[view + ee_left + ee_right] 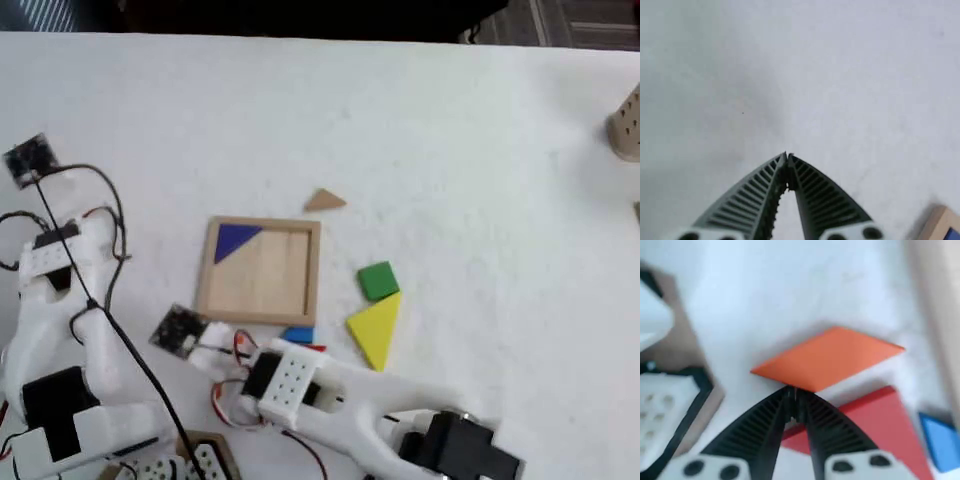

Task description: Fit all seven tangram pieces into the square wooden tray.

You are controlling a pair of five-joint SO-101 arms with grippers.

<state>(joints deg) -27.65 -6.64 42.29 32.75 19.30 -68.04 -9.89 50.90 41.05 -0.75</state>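
Note:
The square wooden tray (305, 272) lies mid-table with a dark blue triangle (234, 240) in its far left corner. Beyond it rests a tan triangle (323, 201). A green square (378, 280) and a yellow triangle (376, 329) lie to its right. Against its near edge sit a light blue piece (297, 335) and a red piece (875, 420). My right gripper (793, 393) is shut, its tips touching the edge of an orange parallelogram (827, 357). My left gripper (787, 157) is shut over bare table, the tray's corner (939, 224) beside it.
The right arm (330, 395) stretches in from the near right, below the tray. The left arm (60, 300) stands at the left edge with loose cables. A white and black fixture (665, 405) lies near the orange piece. A perforated cardboard object (626, 125) stands far right.

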